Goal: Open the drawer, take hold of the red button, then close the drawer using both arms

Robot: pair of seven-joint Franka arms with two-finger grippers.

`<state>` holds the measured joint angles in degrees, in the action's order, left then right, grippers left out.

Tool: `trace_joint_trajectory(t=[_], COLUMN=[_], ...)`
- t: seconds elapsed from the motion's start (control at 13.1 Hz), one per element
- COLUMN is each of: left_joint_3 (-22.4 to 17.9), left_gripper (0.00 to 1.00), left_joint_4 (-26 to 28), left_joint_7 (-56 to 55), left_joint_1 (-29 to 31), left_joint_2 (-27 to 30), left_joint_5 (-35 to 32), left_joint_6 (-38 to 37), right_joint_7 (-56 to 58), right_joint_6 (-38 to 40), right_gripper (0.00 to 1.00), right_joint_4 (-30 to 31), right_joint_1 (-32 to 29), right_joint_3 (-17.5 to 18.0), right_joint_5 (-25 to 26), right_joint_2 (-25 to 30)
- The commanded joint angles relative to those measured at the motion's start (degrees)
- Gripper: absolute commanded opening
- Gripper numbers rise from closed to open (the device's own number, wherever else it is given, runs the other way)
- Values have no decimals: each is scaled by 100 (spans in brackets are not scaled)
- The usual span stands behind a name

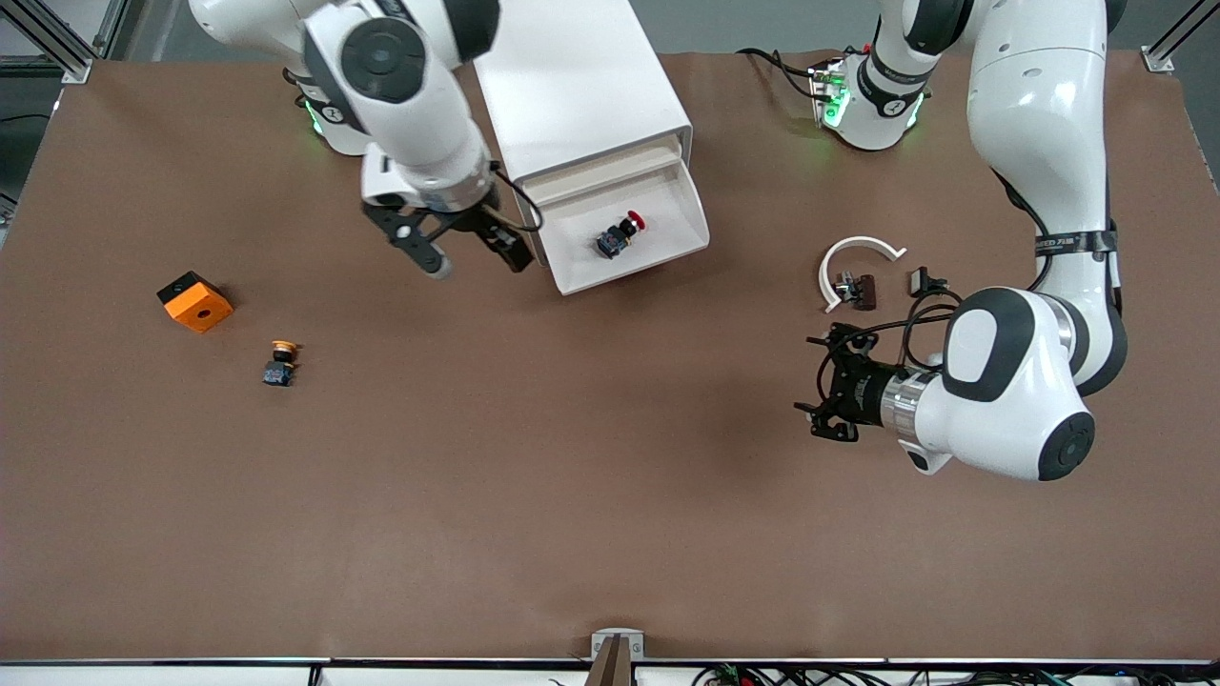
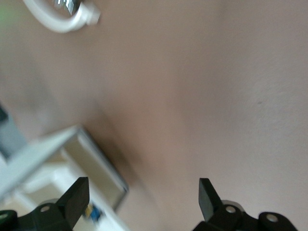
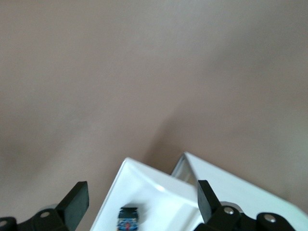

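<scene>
The white cabinet [image 1: 581, 86] stands near the robots' bases. Its drawer [image 1: 672, 205] is pulled out; its knob is hidden. The red-capped button [image 1: 620, 234] lies on its side in the drawer. My right gripper [image 1: 470, 255] is open and empty, just beside the drawer toward the right arm's end. In the right wrist view the drawer [image 3: 159, 192] and the button [image 3: 127, 219] show between the open fingers [image 3: 77, 199]. My left gripper [image 1: 810, 381] is open and empty over bare table at the left arm's end. The left wrist view shows the drawer's corner [image 2: 77, 144].
An orange cube [image 1: 194, 301] and a yellow-capped button [image 1: 280, 364] lie toward the right arm's end. A white arc-shaped ring [image 1: 858, 250], with small dark parts [image 1: 861, 291] beside it, lies near the left arm; the ring shows in the left wrist view [image 2: 57, 21].
</scene>
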<state>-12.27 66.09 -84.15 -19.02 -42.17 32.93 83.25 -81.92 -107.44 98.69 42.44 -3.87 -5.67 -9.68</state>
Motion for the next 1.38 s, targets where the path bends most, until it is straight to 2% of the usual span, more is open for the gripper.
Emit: trace_joint_trajectory(t=[0.0, 0.31, 0.54, 0.77, 1.0, 1.3], left_joint_3=[-47, -127, -65, -47, -39, -30], left_gripper=[100, 100, 100, 100, 100, 100], left_joint_4=[106, 158, 167, 211, 334, 466], left_joint_7=[1230, 2928, 3089, 3255, 3904, 4196], left_joint_1=[-40, -93, -172, -190, -155, -198], left_joint_2=[122, 472, 587, 867, 1210, 1308], left_joint_5=[-470, -918, -1559, -1632, -1640, -1850], left_joint_6=[297, 570, 570, 613, 658, 649], right_joint_7=[-717, -1124, -1203, -1204, -1134, -1098], right_joint_6=[-556, -830, -1007, -972, -946, -954], right_gripper=[100, 100, 100, 100, 100, 100], right_joint_4=[-69, -297, -315, -298, -289, -280], right_joint_1=[474, 967, 1151, 1301, 1451, 1592], right_joint_3=[-78, -87, -87, -78, -78, -87], right_joint_5=[-83, -206, -206, -206, -198, -136], right_joint_2=[-524, -1246, -1431, -1493, -1563, -1704])
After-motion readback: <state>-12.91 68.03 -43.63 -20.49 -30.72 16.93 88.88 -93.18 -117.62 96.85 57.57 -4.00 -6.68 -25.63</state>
